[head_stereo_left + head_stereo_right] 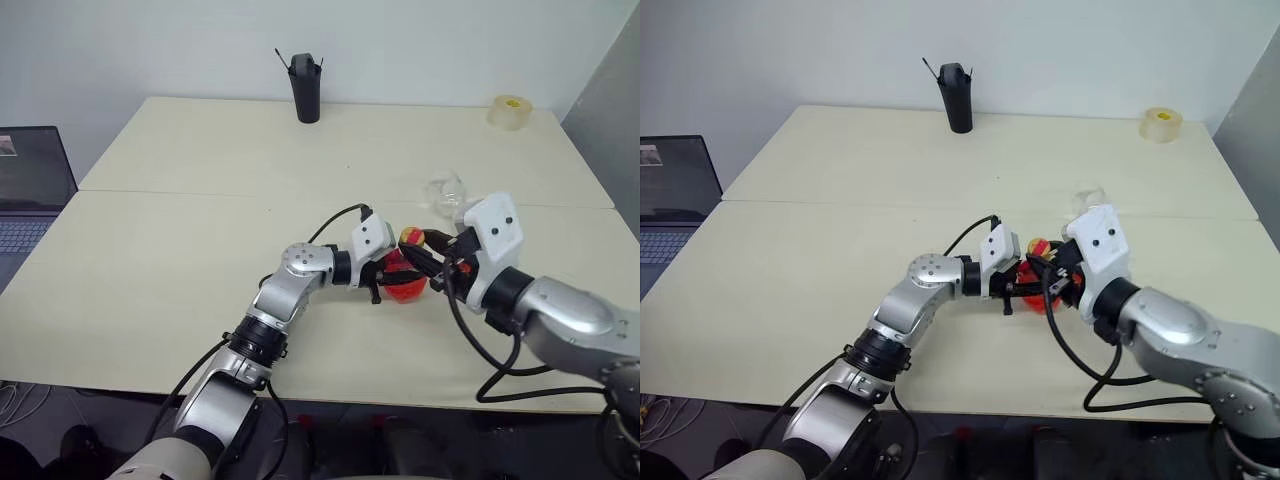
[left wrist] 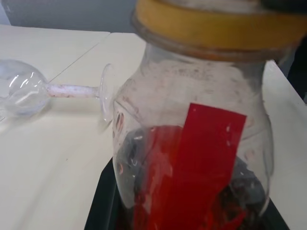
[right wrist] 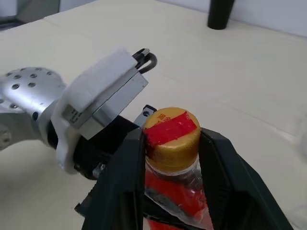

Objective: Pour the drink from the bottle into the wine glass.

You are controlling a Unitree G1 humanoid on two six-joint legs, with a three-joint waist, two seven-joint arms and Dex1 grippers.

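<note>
Your cream table [image 1: 200, 250] meets a white wall [image 1: 400, 40]; left claw [image 1: 385, 275] grips the bottle [image 1: 405, 280], right claw [image 3: 170, 143] closed on its cap [image 3: 171, 132].

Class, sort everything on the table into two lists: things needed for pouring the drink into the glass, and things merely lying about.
Needed:
small clear plastic bottle with red-and-yellow cap
bright red-orange drink
clear stemmed wine glass, lying on its side
left claw, right claw

Lying about:
tall black cup
roll of yellowish tape
laptop
</note>
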